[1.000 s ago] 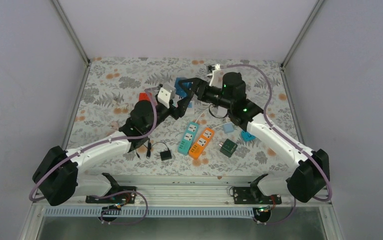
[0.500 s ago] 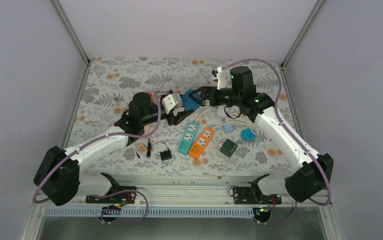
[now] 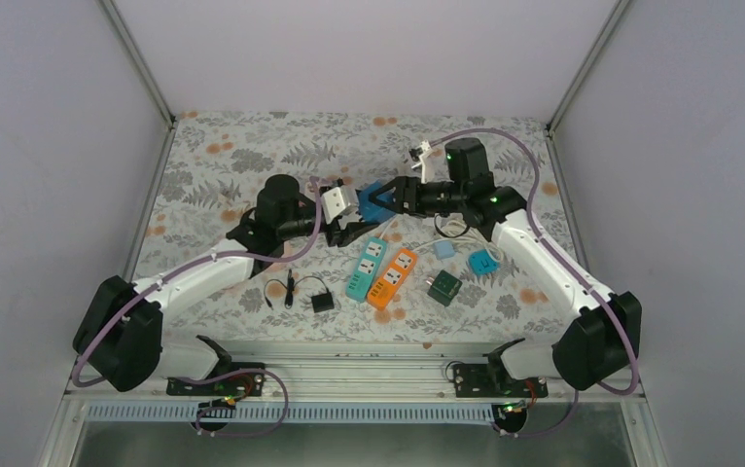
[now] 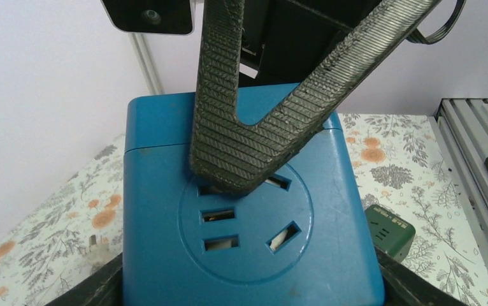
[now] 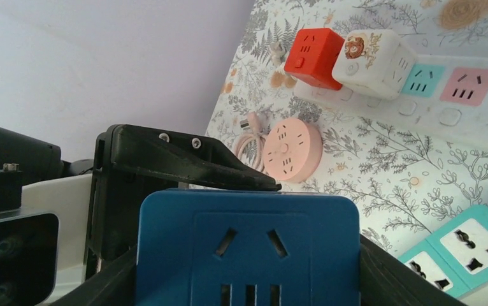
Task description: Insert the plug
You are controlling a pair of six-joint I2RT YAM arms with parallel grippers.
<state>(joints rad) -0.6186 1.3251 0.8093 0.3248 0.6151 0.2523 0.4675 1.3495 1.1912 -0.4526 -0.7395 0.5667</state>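
Observation:
The plug is a blue cube with socket holes on its faces, held in the air between both arms; its pins are hidden. My left gripper is shut on the blue cube, with a finger on either side at the bottom of the left wrist view. My right gripper comes from the opposite side, its fingers pressed against both sides of the blue cube. One hatched right finger lies across the cube's round socket face.
On the floral table below lie a teal power strip, an orange power strip, a green adapter and a black adapter with cable. Further back sit a pink round socket, a red cube and a white cube.
The left arm carried the blue cube slightly right and nearer. The right gripper, wide open before, has narrowed onto the cube.

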